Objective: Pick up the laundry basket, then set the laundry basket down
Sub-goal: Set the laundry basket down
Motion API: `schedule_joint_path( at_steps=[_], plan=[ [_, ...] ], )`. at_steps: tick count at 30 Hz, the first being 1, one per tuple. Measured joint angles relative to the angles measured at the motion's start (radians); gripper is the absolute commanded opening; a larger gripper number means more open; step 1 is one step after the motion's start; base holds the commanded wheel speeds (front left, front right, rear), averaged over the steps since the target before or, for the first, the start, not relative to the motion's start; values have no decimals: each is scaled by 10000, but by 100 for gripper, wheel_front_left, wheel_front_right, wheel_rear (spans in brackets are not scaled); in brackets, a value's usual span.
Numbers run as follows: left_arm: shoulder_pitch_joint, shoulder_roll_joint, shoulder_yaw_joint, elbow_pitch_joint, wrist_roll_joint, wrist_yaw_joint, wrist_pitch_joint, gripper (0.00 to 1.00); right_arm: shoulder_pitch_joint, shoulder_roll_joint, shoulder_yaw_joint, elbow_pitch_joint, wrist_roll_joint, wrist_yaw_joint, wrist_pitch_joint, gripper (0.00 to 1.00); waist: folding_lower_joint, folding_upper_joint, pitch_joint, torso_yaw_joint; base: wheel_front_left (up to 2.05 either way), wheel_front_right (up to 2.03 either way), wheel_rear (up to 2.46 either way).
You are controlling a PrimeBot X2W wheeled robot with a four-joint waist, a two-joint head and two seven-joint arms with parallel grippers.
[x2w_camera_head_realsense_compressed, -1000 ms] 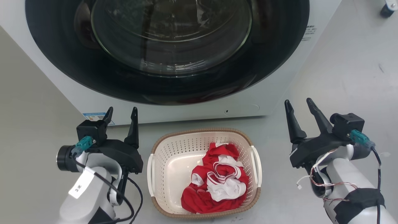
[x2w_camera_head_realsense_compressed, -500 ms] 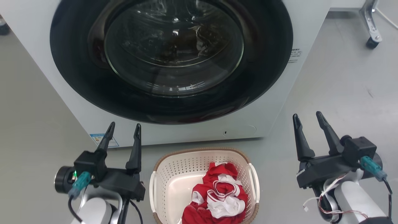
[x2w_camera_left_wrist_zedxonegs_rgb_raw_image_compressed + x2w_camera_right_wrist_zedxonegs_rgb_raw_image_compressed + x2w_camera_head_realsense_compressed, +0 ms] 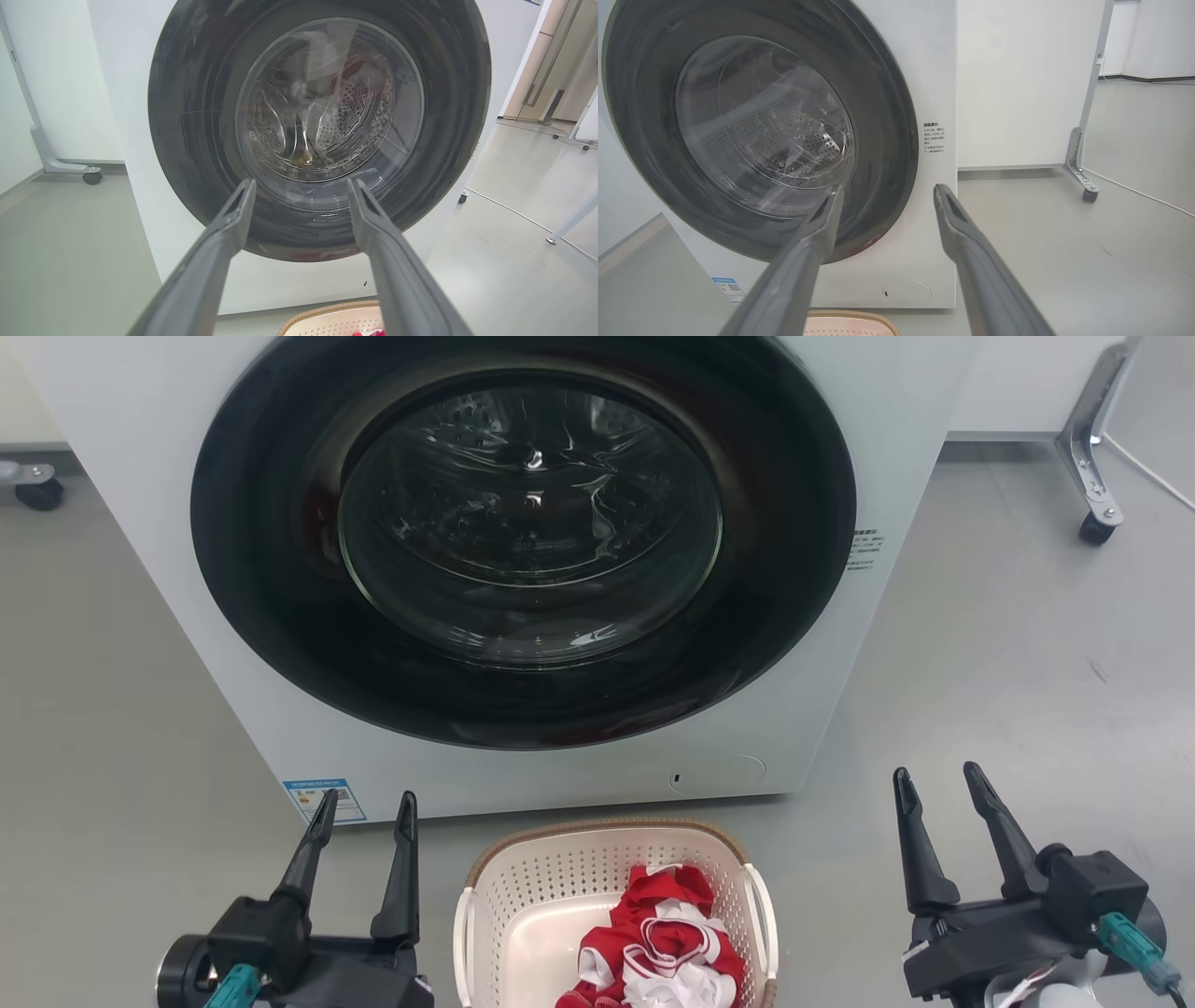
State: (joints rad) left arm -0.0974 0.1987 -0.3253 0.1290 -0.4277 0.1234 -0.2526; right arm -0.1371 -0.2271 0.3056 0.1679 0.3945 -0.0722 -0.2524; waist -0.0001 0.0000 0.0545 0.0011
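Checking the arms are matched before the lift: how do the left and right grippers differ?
The left gripper stands close beside the laundry basket; the right gripper is farther out, with more floor between. The left gripper points at the middle of the washer door; the right gripper points at that door's right edge. Both are open, empty and clear of the laundry basket.

The left gripper (image 3: 368,795) and right gripper (image 3: 934,769) both point up the head view, their long dark fingers spread apart and empty.
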Motion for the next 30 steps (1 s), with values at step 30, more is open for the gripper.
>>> schedule_joint_path(
  at_steps=[30],
  plan=[
    [1226, -571, 988, -548, 876, 10, 311, 100, 1454, 59, -596, -1129, -261, -249, 0, 100, 2, 1, -191, 0, 0, 0, 0]
  ],
)
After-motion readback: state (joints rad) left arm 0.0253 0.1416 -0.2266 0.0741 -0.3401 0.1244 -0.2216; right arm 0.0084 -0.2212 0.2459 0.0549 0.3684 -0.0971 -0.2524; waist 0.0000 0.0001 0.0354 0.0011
